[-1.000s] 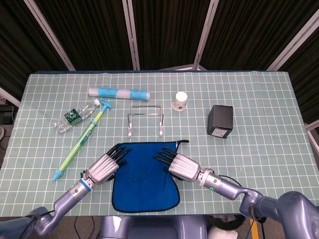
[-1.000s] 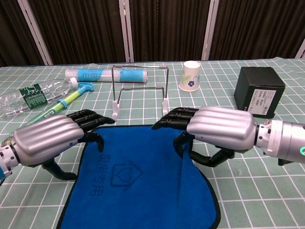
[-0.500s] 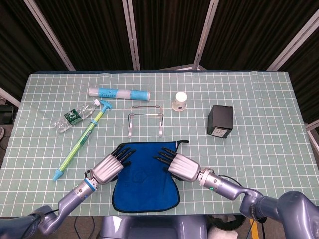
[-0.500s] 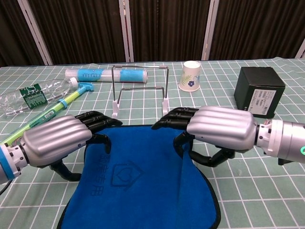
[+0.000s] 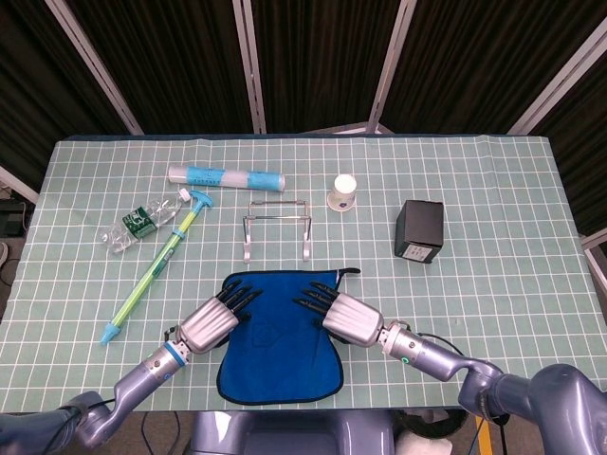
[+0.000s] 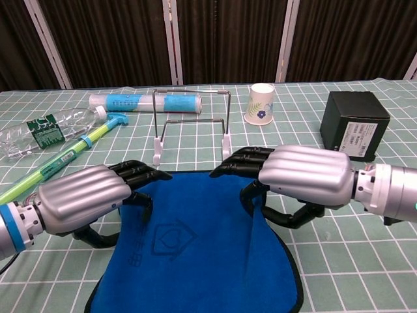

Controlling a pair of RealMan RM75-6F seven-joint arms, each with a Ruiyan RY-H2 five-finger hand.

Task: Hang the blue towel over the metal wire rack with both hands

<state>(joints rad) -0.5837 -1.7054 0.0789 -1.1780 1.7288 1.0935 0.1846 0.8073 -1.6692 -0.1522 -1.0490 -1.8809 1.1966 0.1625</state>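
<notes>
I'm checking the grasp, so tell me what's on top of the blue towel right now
Both hands sit on the blue towel's far corners: the left hand on one, the right hand on the other. The right hand pinches the cloth's folded edge, and the left hand's fingers curl at its left edge.

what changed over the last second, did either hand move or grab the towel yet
The left hand slid inward over the blue towel's left edge. The right hand barely moved, fingers on the towel's right side. The towel lies flat, its left edge slightly gathered. The wire rack is unchanged.
</notes>
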